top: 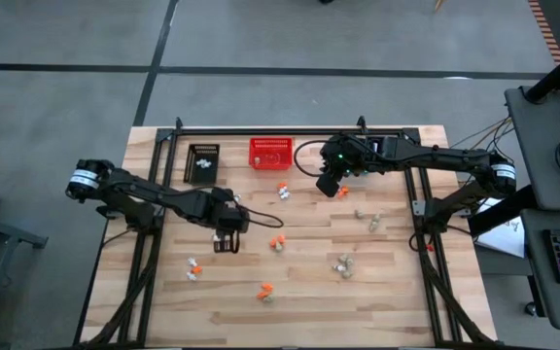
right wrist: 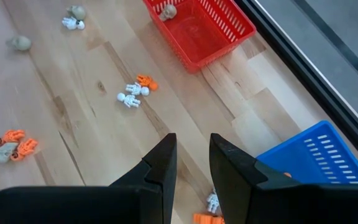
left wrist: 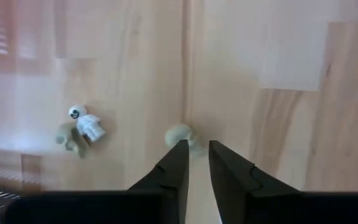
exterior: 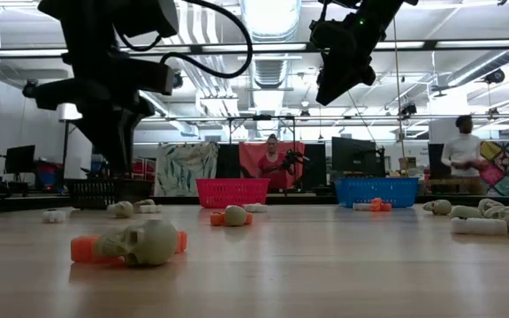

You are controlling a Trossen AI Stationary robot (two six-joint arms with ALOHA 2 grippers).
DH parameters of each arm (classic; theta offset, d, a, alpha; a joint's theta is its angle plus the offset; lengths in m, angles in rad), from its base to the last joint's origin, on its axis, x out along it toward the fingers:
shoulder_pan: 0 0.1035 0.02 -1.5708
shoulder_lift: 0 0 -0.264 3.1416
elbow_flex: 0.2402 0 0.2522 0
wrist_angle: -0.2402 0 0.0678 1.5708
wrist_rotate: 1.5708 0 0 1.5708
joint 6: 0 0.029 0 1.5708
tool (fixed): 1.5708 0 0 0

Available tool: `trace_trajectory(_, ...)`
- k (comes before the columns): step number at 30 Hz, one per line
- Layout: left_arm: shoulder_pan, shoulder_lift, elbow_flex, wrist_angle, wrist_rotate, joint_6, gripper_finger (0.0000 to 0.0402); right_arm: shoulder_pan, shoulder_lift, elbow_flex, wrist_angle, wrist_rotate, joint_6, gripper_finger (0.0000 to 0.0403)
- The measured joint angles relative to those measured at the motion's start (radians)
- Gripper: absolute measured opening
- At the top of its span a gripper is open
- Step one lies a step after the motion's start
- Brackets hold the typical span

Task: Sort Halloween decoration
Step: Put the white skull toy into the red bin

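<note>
Nearest the low cam: beige skull point(exterior: 148, 242) lying on an orange trinket point(exterior: 85, 248), near the table's point(top: 397, 292) front edge. Trinkets look light, rigid, smooth plastic, likely to skid; pinch across the widest part.

Left gripper point(top: 227, 240), left of centre, fingers a narrow slit apart, holding nothing, above a beige piece point(left wrist: 180, 135). Right gripper point(top: 328, 185), near the back edge, slightly parted, empty.

Right wrist view shows a skull point(right wrist: 168, 10) inside the red basket point(right wrist: 225, 32). High view shows the scatter across the mid-table.

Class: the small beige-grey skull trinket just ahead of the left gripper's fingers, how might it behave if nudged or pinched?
The small beige-grey skull trinket looks rounded, so it probably rolls when nudged. It seems tiny beside the left gripper, so it is likely light and may slip from a pinch.
</note>
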Motion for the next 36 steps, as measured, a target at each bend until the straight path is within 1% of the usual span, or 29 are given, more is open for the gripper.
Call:
trace_trajectory(5, 0.011, 0.0, -0.001, -0.001, -0.042, -0.042, 0.0102, 0.004, 0.0, 0.0, 0.0, -0.009, 0.002, 0.0084)
trace_trajectory(7, 0.011, 0.0, -0.002, 0.0, -0.064, -0.02, 0.0128, 0.01, 0.0, 0.0, 0.0, -0.009, 0.001, 0.0084)
trace_trajectory(9, 0.01, 0.0, -0.006, 0.01, -0.065, 0.015, 0.0155, 0.015, 0.0, 0.0, 0.0, -0.009, 0.001, 0.0084)
trace_trajectory(12, 0.014, 0.0, -0.016, 0.03, -0.064, 0.021, 0.0188, 0.025, 0.0, -0.001, 0.0, -0.009, 0.002, 0.0084)
trace_trajectory(14, 0.017, 0.0, -0.021, 0.027, -0.064, -0.016, 0.0203, 0.032, 0.0, -0.001, 0.0, -0.009, 0.002, 0.0084)
trace_trajectory(16, 0.018, 0.0, -0.022, 0.029, -0.065, -0.111, 0.0214, 0.039, 0.0, -0.001, 0.0, -0.009, 0.002, 0.0084)
trace_trajectory(21, 0.017, 0.0, -0.022, 0.035, -0.062, -0.489, 0.0218, 0.053, 0.0, -0.001, 0.0, -0.009, 0.016, 0.0084)
trace_trajectory(23, 0.017, 0.0, -0.022, 0.049, -0.062, -0.595, 0.0215, 0.053, 0.0, -0.001, 0.0, -0.008, 0.018, 0.0084)
trace_trajectory(26, 0.009, 0.004, -0.022, 0.064, -0.063, -0.662, 0.0209, 0.053, 0.0, -0.001, 0.0, -0.008, 0.019, 0.0084)
trace_trajectory(30, 0.007, 0.042, -0.022, 0.062, -0.062, -0.705, 0.0202, 0.053, 0.0, -0.001, 0.0, -0.008, 0.021, 0.0084)
trace_trajectory(36, 0.006, 0.111, -0.022, 0.033, -0.061, -0.719, 0.0198, 0.053, 0.0, -0.001, 0.0, -0.008, 0.021, 0.0084)
